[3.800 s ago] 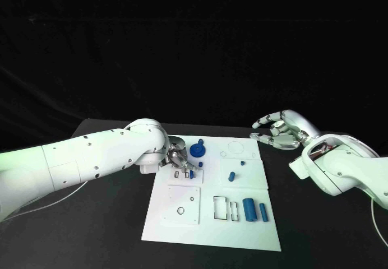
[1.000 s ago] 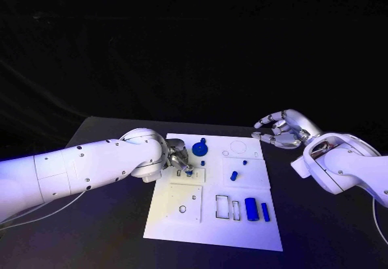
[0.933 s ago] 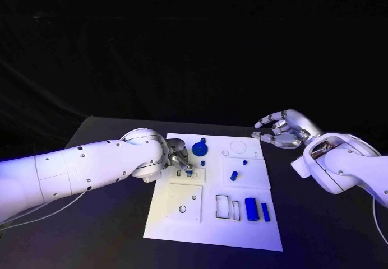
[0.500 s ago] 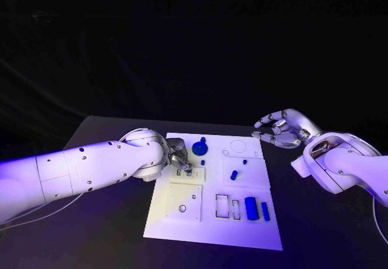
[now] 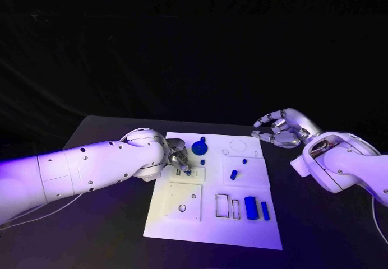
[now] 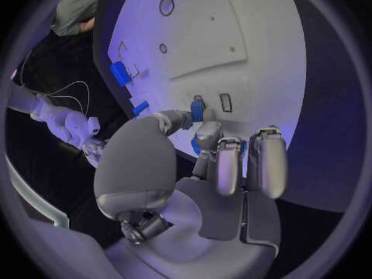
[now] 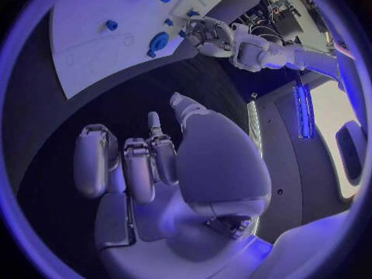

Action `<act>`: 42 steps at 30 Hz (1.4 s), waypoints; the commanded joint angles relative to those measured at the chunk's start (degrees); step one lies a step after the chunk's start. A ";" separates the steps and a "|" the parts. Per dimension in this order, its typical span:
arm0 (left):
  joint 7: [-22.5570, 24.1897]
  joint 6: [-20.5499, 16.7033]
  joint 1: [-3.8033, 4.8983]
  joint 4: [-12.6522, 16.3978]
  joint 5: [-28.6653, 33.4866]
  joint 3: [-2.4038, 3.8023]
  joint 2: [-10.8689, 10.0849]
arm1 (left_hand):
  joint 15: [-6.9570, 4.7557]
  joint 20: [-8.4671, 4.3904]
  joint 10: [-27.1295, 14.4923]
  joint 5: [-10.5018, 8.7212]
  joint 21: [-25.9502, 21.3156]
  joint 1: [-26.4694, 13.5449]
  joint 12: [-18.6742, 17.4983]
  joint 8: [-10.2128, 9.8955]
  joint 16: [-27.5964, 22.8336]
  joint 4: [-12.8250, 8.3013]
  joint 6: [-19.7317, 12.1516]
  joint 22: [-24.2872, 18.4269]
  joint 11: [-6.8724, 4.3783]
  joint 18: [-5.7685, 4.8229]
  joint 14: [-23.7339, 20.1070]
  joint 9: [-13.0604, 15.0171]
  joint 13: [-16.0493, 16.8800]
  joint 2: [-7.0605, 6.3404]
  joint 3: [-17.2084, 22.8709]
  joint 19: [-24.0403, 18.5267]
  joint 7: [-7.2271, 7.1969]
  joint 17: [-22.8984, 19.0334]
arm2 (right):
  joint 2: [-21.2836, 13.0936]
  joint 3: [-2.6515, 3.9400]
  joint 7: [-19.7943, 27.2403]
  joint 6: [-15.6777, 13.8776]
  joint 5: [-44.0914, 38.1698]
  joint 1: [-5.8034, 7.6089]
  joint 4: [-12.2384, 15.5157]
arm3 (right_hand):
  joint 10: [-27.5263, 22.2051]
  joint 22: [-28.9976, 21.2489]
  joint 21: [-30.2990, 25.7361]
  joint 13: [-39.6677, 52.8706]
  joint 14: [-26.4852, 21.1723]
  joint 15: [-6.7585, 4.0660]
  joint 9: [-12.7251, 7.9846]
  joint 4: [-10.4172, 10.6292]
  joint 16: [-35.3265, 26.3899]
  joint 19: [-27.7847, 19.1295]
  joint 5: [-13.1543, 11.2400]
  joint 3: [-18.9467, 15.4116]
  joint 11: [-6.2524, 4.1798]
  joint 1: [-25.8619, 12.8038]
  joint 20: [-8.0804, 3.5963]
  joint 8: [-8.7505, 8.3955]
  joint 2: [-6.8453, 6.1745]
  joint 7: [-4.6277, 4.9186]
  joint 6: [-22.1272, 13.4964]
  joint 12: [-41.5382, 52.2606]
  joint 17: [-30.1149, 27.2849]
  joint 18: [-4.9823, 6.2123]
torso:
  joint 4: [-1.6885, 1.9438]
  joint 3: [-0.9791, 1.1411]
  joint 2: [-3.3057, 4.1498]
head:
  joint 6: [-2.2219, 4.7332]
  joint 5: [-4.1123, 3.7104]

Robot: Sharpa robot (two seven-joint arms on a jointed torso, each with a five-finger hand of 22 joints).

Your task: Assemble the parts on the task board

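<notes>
Overhead, the left hand (image 5: 178, 161) pinches a small blue part (image 5: 188, 172) at the board's (image 5: 212, 224) left edge; the right hand (image 5: 279, 130), fingers curled on nothing, hovers off the far-right corner. Wrist-side, that part (image 6: 197, 110) stands upright beside a slot (image 6: 225, 102).

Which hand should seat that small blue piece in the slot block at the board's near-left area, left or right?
Left. The left hand already pinches the small blue piece right at the slots on the board. The right hand hangs off the board's far right corner, holding nothing, fingers curled apart.
</notes>
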 commanded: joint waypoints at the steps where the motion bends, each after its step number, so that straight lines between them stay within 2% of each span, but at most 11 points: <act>1: 0.16 1.72 -0.02 0.03 -0.46 -0.01 0.19 | -0.42 -0.25 0.60 0.43 0.34 0.55 0.18 0.38 0.19 -11.48 0.36 0.37 -0.03 -0.61 6.06 0.05 0.00 0.07 11.19 0.80 -0.11 15.10 | -0.05 0.00 0.33 0.10 -0.78 -0.01 0.03 | -0.06 3.62 -0.34 7.23 5.42 -0.54 0.05 0.31 -0.36 -0.13 0.31 -0.11 -0.33 -0.33 -0.09 0.33 -0.04 -0.17 0.39 -0.01 12.77 0.63 | 0.01 -0.01 -0.02 | -0.05 -0.02; 25: 0.01 3.58 -0.05 -0.37 -0.76 -0.08 0.62 | -0.46 -0.25 0.87 0.55 0.43 0.23 0.34 0.31 0.19 -11.43 0.61 0.56 -0.07 -0.65 6.06 0.13 0.23 -0.02 11.26 0.85 -0.16 15.10 | -0.27 0.00 0.43 0.06 -0.82 -0.01 0.14 | -0.04 3.57 -0.43 7.24 5.42 -0.57 0.07 0.43 -0.36 -0.15 0.48 -0.13 -0.36 -0.41 -0.12 0.39 -0.09 -0.21 0.43 0.01 12.78 0.64 | 0.01 -0.01 -0.01 | -0.21 -0.01; 31: 0.00 3.54 -0.06 -0.84 -0.63 -0.10 0.90 | -0.57 -0.29 1.31 -0.04 0.42 -1.39 0.30 0.20 0.19 -10.42 0.97 0.59 -0.27 -0.64 6.06 0.49 0.22 0.19 10.43 0.82 -0.52 15.10 | -0.32 0.00 0.45 0.01 -0.82 -0.01 0.19 | -0.08 3.55 -0.48 7.18 5.42 -0.58 0.07 0.53 -0.36 -0.17 0.51 -0.16 -0.36 -0.52 -0.13 0.40 -0.12 -0.21 0.43 -0.05 12.76 0.65 | 0.01 -0.01 -0.05 | -0.34 -0.02; 38: -0.01 3.92 -0.08 -1.12 -0.18 -0.15 1.07 | -1.12 -0.72 2.30 -0.69 0.52 -4.32 1.13 -0.25 0.19 -8.05 1.77 0.92 -0.95 -0.69 6.06 1.08 1.38 0.39 5.99 0.94 -1.46 15.10 | -0.40 0.00 0.47 -0.03 -0.80 -0.01 0.19 | -0.14 3.43 -0.64 7.11 5.37 -0.59 0.08 0.65 -0.43 -0.25 0.52 -0.22 -0.37 -0.65 -0.15 0.42 -0.16 -0.22 0.43 -0.12 12.56 0.69 | 0.03 -0.01 -0.06 | -0.40 -0.15; 42: -0.02 4.09 -0.08 -1.21 -0.05 -0.15 1.12 | -1.23 -0.84 2.41 -0.67 0.60 -4.97 1.30 -0.51 0.19 -7.37 2.11 1.11 -1.04 -0.73 6.06 1.12 1.68 0.43 4.85 1.03 -1.58 15.10 | -0.45 0.00 0.52 -0.13 -0.70 -0.01 0.16 | -0.34 3.18 -0.99 6.87 5.31 -0.61 0.07 0.78 -0.51 -0.42 0.49 -0.28 -0.38 -0.78 -0.16 0.41 -0.23 -0.23 0.38 -0.37 12.32 0.77 | 0.04 -0.03 -0.05 | -0.40 -0.17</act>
